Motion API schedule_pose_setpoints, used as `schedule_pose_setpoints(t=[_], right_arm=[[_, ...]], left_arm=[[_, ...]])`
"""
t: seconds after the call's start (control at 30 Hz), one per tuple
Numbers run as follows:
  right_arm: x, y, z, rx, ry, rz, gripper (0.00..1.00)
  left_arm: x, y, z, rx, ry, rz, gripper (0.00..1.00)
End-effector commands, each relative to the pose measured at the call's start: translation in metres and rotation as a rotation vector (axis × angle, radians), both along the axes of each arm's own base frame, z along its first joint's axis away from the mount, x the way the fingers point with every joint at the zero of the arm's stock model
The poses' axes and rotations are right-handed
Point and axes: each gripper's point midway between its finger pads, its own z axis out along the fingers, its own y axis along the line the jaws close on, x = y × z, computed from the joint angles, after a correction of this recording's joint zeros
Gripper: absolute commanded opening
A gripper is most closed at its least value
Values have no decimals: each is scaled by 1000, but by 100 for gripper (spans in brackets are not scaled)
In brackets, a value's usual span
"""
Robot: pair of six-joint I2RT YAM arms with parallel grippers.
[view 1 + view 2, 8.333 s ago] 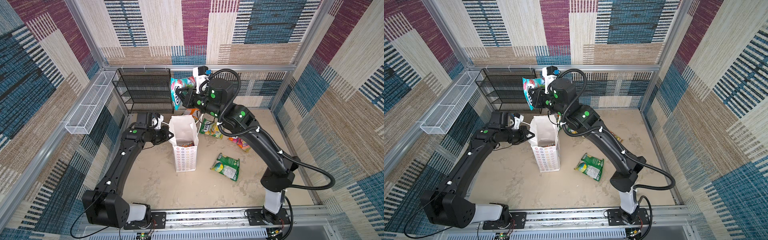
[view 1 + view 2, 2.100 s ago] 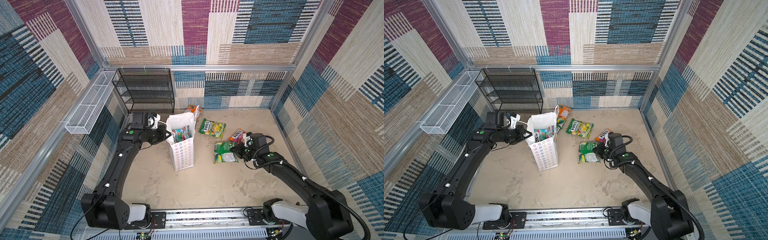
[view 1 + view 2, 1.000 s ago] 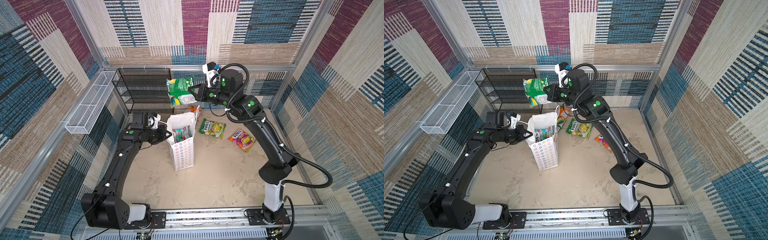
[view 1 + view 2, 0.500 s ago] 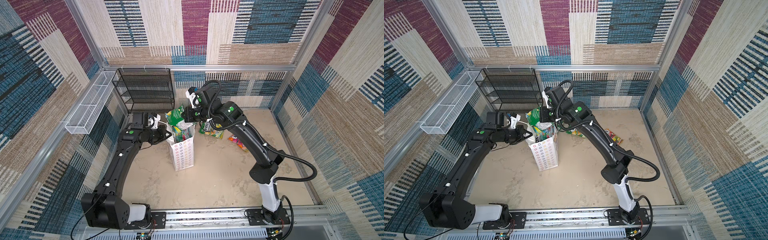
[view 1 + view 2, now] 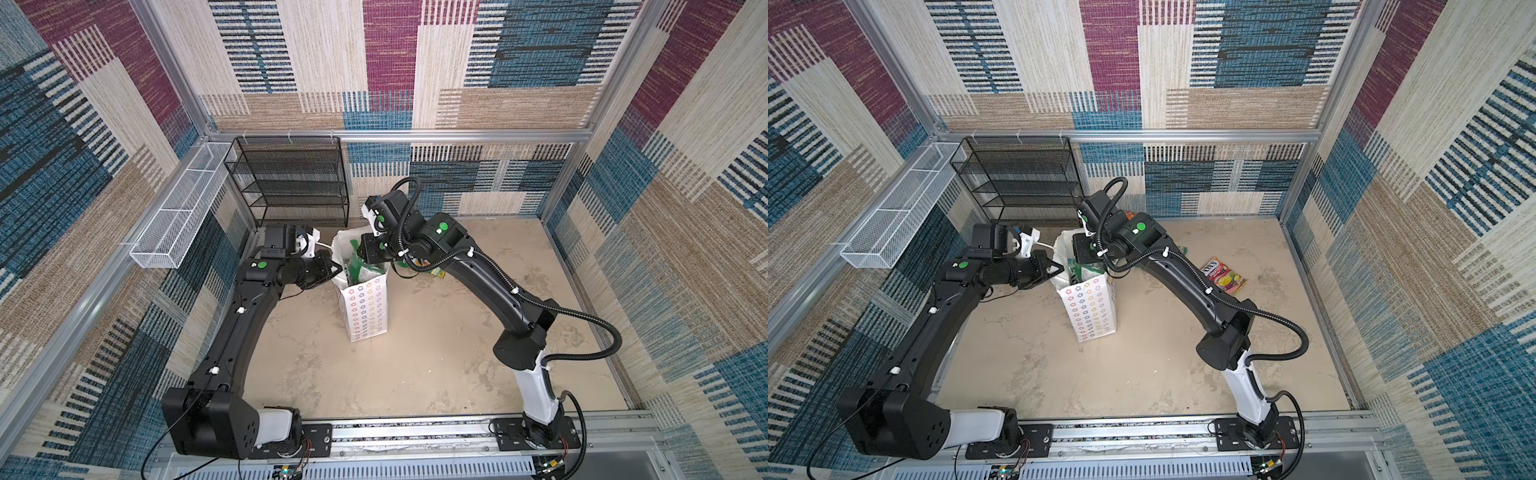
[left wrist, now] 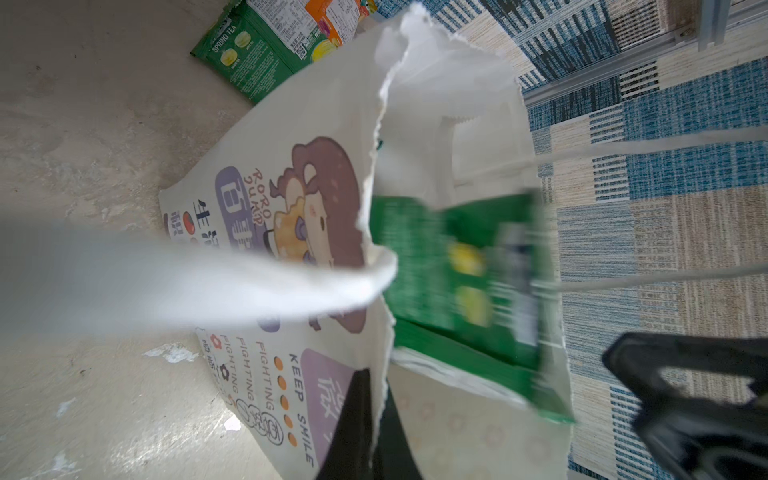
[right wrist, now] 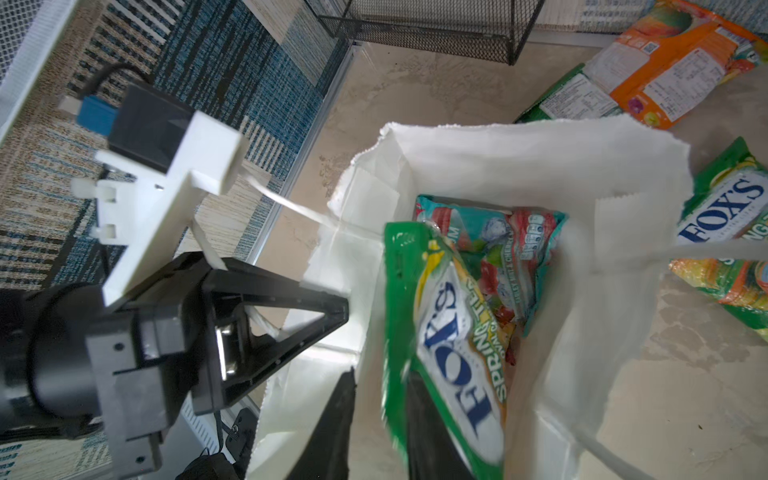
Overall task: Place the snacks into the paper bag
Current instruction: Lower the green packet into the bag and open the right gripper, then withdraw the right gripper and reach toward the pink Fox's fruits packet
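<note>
**1. Markings.** The green packet (image 7: 449, 353) (image 6: 457, 282) reads "FOX'S" in blue on white with "SPRING TEA" beside it. The lettering runs along the packet's long axis. The paper bag (image 5: 365, 307) (image 5: 1092, 309) carries rows of coloured flower rings on one wide face. The face seen from the left wrist (image 6: 291, 249) reads "RORO JUMP", "KEEP SMILE" and "FIGHTING" beside a cartoon figure.

**2. Position and axis.** The bag stands upright on the counter (image 5: 415, 374), mouth up. The green packet stands on end in the mouth, its long axis running down into the bag. It is motion-blurred in both wrist views. A teal packet (image 7: 498, 249) lies deeper inside, beside it.

**3. Fingers.**
- The left gripper (image 5: 332, 270) (image 7: 343, 309) has its fingers pressed together on the bag's rim.
- The right gripper (image 5: 370, 253) (image 7: 382, 374) is directly above the mouth with its fingers spread. One finger is clear of the packet. Contact at the other cannot be told.

**4. Surroundings.**
- A white cord handle (image 7: 706, 249) crosses the mouth.
- Just beyond the bag, an orange packet (image 7: 673, 54) lies label side up across a second green packet (image 6: 241, 45) marked "SPRING TEA".
- A yellow-green packet (image 7: 731, 208) beside the bag reads "FOX'S".
- A pink-and-yellow packet (image 5: 1223, 276), also "FOX'S", lies flat, well apart to the right.
- The black wire rack (image 5: 291, 178) stands behind the bag, and the white wire basket (image 5: 178, 224) hangs on the left wall.
</note>
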Motion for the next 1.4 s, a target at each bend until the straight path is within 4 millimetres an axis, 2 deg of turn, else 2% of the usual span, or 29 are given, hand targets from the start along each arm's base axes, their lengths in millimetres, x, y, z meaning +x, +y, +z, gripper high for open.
schedule_pose_setpoints(t=[0.0,0.07,0.13,0.2,0.27,0.33,0.5,0.63,0.73,0.83,0.9,1.03,1.17,1.37], right_arm=[[2,10,28,81,-67,33,32],[0,12,47,123,-103,50,36],[2,4,71,148,-165,34,41],[6,-12,95,165,-234,-10,50],[14,-32,105,173,-255,-57,59],[25,-56,105,166,-240,-116,64],[53,-133,94,77,-241,-338,82],[65,-194,85,68,-246,-494,90],[72,-241,70,107,-238,-613,94],[74,-283,38,152,-204,-710,96],[74,-308,9,180,-160,-767,96],[75,-345,-47,226,-65,-865,97],[72,-376,-106,261,46,-963,97],[67,-399,-173,239,157,-1040,96]], left_arm=[[5,0,8,5,-51,-7,0],[5,0,8,5,-47,-9,0],[4,0,8,9,-50,-7,0],[5,2,8,15,-52,-2,0],[5,2,8,15,-51,-3,0],[5,2,6,18,-41,0,0],[6,7,-4,39,2,18,0],[6,8,-4,36,4,22,0],[6,11,-3,48,0,33,0],[5,15,-3,72,3,46,0],[5,18,-4,87,7,58,0],[5,23,-6,113,14,73,0],[5,26,-9,135,26,84,0],[4,27,-9,141,31,84,0]])
